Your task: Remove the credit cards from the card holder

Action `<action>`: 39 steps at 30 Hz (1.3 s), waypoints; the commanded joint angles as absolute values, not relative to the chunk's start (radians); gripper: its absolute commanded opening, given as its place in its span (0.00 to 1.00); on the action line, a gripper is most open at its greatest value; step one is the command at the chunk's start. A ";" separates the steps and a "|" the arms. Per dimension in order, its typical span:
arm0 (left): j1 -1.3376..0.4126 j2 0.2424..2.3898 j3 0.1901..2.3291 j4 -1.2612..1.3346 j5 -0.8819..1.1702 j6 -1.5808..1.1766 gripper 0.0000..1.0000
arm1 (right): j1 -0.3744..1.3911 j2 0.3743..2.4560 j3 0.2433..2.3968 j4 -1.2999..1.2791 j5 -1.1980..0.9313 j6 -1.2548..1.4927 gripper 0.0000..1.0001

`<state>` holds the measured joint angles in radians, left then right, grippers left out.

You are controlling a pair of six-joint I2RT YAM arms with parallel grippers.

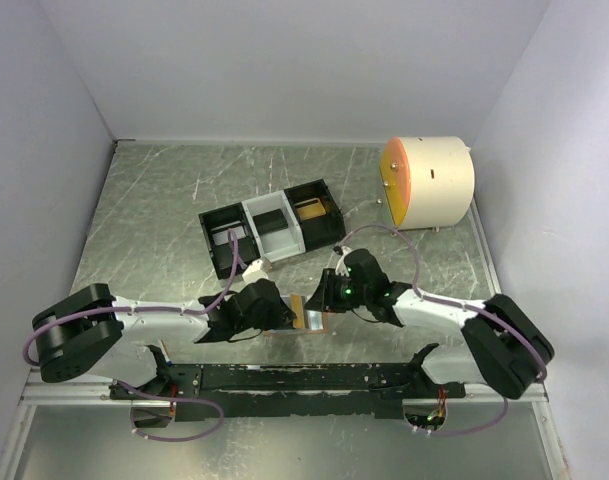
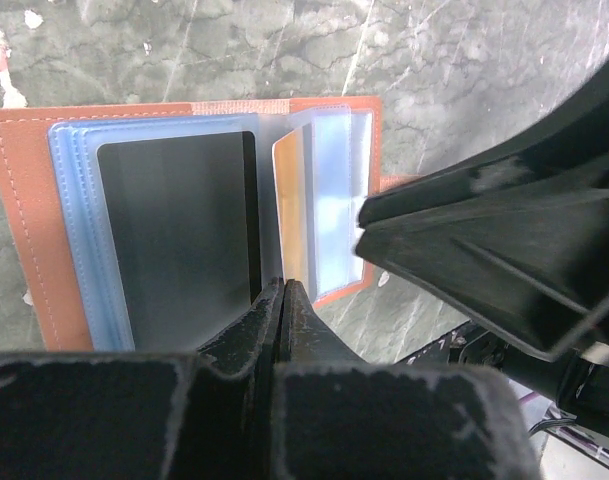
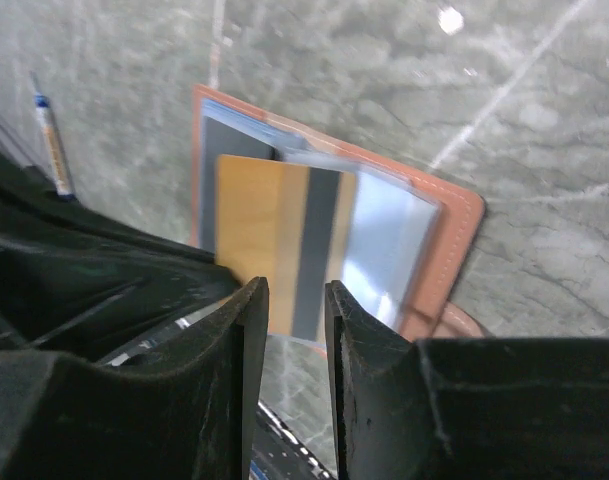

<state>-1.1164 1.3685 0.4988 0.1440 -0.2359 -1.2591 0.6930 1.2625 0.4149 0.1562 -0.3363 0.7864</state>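
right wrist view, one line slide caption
Right gripper, fingers slightly parted, at a gold dark-striped card in the open salmon-pink folding wallet

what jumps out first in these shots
The left gripper and right gripper crowd an open salmon card holder at the near centre of the table, with a gold card with a dark stripe sticking out of its pockets. Far right stands a big cream drum with an orange face. A three-compartment tray lies mid-table.

Left arm [image 1: 154,313] and right arm [image 1: 439,310] showing white links running between bulky black joints, pale lilac cables [image 1: 174,428] looping off both, a green light [image 1: 346,291] glowing at the right wrist, matte black fingers [image 2: 234,350] wearing grey scuffs along their edges, a black base rail [image 1: 294,378] joining the two.
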 commanded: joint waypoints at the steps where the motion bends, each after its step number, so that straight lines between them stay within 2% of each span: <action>1: -1.121 1.356 0.532 0.108 -0.247 -1.232 0.07 | 0.689 1.354 0.422 0.134 -0.362 0.795 0.30; 4: -1.120 1.356 0.525 0.128 -0.241 -1.226 0.09 | 0.689 1.398 0.397 0.170 -0.370 0.824 0.30; 10: -1.119 1.382 0.515 0.229 -0.197 -1.212 0.21 | 0.689 1.404 0.354 0.168 -0.309 0.864 0.29; 16: -1.118 1.430 0.525 0.285 -0.167 -1.212 0.23 | 0.688 1.381 0.311 0.209 -0.310 0.902 0.29; 19: -1.118 1.444 0.532 0.284 -0.159 -1.217 0.20 | 0.686 1.393 0.310 0.217 -0.313 0.906 0.29; 24: -1.119 1.411 0.528 0.237 -0.188 -1.219 0.07 | 0.686 1.389 0.313 0.218 -0.304 0.911 0.29; 31: -1.119 1.332 0.557 0.024 -0.272 -1.211 0.07 | 0.674 1.370 0.347 0.169 -0.281 0.884 0.30; 39: -1.120 1.256 0.561 -0.044 -0.301 -1.185 0.07 | 0.672 1.324 0.389 0.190 -0.343 0.861 0.34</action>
<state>-1.1164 1.2922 0.5301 0.0139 -0.2588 -1.2179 0.6823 1.3598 0.3645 0.2428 -0.3504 0.9039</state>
